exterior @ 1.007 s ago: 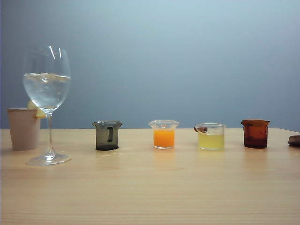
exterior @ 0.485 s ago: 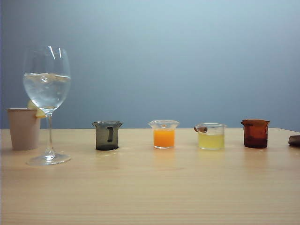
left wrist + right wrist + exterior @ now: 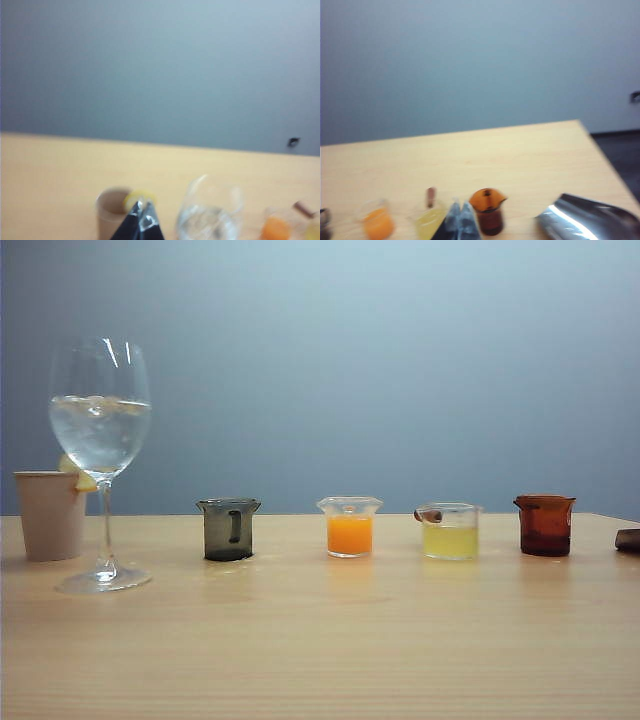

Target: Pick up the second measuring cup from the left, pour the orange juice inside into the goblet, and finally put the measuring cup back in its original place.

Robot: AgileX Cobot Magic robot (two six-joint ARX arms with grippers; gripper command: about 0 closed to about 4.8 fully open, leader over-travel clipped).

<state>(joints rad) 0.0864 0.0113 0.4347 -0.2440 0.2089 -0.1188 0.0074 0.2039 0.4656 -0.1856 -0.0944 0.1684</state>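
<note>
The second measuring cup from the left (image 3: 350, 526) is small and clear with a flared rim. It stands upright on the wooden table (image 3: 320, 640), with orange juice (image 3: 350, 535) filling its lower half. The goblet (image 3: 100, 430) stands at the far left and holds clear liquid. Neither arm shows in the exterior view. In the left wrist view my left gripper (image 3: 143, 202) is shut and empty, hanging short of the goblet (image 3: 210, 215) and apart from it. In the right wrist view my right gripper (image 3: 461, 202) is shut and empty, well to the side of the orange cup (image 3: 377, 221).
A beige paper cup (image 3: 50, 515) with a lemon slice stands behind the goblet. In the row are also a smoky grey cup (image 3: 229, 529), a clear cup of pale yellow liquid (image 3: 450, 532) and a brown cup (image 3: 545, 525). A silvery object (image 3: 590, 220) lies at the table's right end.
</note>
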